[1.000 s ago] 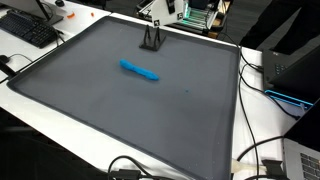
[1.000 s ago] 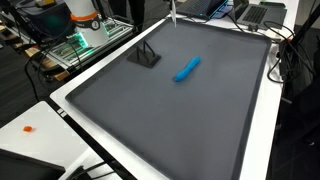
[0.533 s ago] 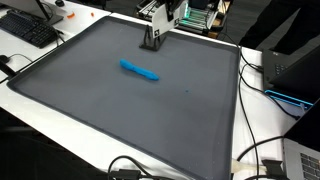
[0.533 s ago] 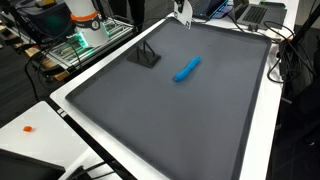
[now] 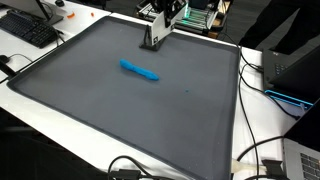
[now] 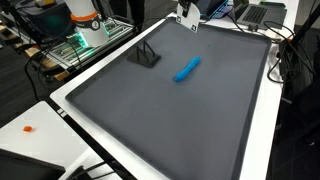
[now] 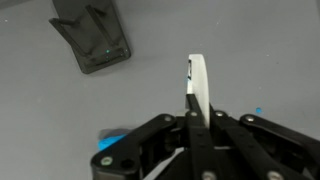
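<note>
My gripper [image 7: 196, 112] is shut on a thin white flat piece [image 7: 201, 85] that sticks out past the fingertips. In both exterior views the gripper [image 5: 165, 14] [image 6: 185, 10] hangs over the far edge of the dark grey mat [image 5: 130, 110] [image 6: 180, 120]. The white piece [image 5: 153, 37] [image 6: 191, 22] points down, close to a small black stand [image 6: 147, 55] [image 7: 92, 40]. In an exterior view the piece covers part of the stand [image 5: 150, 45]. A blue roll of modelling dough [image 5: 140, 71] [image 6: 187, 69] lies flat on the mat, apart from the gripper.
A keyboard [image 5: 30, 28] lies off one corner of the mat. Cables [image 5: 262, 160] and a black box [image 5: 292, 68] lie along one side. A laptop [image 6: 258, 12] and the robot's base [image 6: 84, 18] stand beyond the far edge.
The gripper with the white piece has come lower and shifted sideways over the far edge of the mat, farther from the black stand. The dough and stand have not moved.
</note>
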### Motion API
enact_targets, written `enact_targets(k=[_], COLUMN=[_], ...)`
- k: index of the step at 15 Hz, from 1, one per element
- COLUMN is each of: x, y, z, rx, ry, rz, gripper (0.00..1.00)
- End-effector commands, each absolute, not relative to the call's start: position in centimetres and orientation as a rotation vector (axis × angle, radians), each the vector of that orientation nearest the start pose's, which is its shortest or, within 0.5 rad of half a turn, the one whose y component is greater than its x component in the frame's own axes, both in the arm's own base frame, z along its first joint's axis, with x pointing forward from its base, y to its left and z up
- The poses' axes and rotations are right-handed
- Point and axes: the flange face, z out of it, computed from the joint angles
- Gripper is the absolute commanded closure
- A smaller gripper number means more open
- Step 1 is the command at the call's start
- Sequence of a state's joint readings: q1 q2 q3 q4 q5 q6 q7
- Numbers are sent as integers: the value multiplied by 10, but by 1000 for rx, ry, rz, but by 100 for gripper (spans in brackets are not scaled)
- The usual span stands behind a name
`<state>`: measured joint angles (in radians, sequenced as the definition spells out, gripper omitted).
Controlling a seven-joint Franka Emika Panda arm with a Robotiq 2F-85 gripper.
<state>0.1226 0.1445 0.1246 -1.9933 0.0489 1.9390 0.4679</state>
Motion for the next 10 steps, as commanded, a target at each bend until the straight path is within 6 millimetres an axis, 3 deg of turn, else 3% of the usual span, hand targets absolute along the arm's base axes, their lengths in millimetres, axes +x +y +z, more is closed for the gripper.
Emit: enact_targets(k=[1,5,10], x=[543,543,557], y=[139,139,159], z=[376,377,368], rx=[-3113,-3113,-3158], ry=[379,379,73], rz=[327,326,262], gripper=[96,96,99])
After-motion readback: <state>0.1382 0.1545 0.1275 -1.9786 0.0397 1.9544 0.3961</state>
